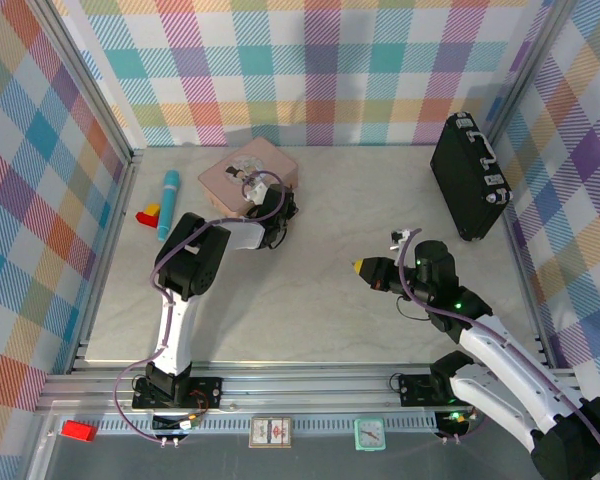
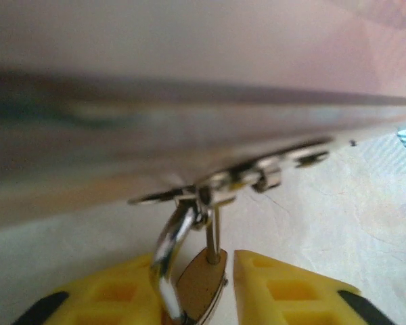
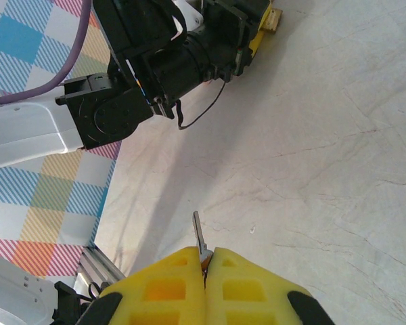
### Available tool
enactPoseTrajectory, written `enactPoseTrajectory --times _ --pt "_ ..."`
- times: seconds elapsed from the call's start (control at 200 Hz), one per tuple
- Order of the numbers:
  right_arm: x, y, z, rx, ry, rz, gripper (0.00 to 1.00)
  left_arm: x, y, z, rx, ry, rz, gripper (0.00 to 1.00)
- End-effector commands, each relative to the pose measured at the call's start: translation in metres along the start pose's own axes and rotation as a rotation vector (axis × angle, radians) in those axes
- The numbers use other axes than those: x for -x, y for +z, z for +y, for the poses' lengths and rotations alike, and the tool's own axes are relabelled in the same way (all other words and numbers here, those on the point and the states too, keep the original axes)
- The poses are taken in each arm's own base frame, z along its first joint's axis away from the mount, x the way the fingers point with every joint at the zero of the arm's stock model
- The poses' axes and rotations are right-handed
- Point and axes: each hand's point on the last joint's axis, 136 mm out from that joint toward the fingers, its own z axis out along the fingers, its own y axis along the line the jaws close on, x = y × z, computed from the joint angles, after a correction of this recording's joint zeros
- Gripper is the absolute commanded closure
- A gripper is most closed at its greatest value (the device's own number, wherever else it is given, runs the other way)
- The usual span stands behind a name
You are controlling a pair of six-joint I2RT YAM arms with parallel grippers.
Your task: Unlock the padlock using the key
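Steadying comes first. The marbled cream table (image 1: pixel 330 310) carries a pink rectangular tin box (image 1: pixel 242 170). At that tin's near edge the left hand (image 2: pixel 195 264) sets its ribbed yellow plastic fingers (image 2: pixel 284 291) either side of the small brass-bodied padlock (image 2: pixel 203 288), which hangs by a thin, shiny steel shackle from the tin's hasp. Whether they pinch it yet I cannot tell; they should clamp its flat faces squarely, with the keyhole turned outward. Well to the tin's right and nearer, the right hand (image 3: pixel 204 252) is pressed together on the thin dark-grey metal key (image 3: pixel 199 233). It is a slick sliver with little purchase, so approach slowly and in line.
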Motion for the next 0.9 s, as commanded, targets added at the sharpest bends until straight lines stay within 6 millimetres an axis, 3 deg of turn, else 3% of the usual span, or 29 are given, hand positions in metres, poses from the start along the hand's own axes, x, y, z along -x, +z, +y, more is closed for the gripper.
enactPoseTrajectory --times 0.0,0.14,0.28,0.445,0.7,0.895 --pt "0.001 -0.004 0.004 0.013 -0.015 -0.002 1.0 -0.003 0.006 0.014 0.027 0.004 0.021 0.76" --pt "0.0 -0.002 0.001 0.008 0.006 -0.003 1.0 -0.002 -0.004 0.014 0.005 0.016 0.028 0.83" --pt "-0.002 0.003 0.001 0.014 0.024 0.016 1.0 -0.008 -0.011 -0.002 -0.067 0.079 0.083 0.9" --pt "-0.004 0.006 0.0 0.011 0.052 0.041 1.0 -0.014 -0.031 -0.007 -0.134 0.093 0.132 0.92" --pt "-0.013 0.018 -0.009 0.021 0.132 0.072 1.0 -0.04 -0.062 -0.018 -0.213 0.116 0.31 0.99" --pt "-0.018 0.028 -0.018 0.021 0.207 0.087 1.0 -0.059 -0.084 -0.01 -0.221 0.058 0.42 1.0"
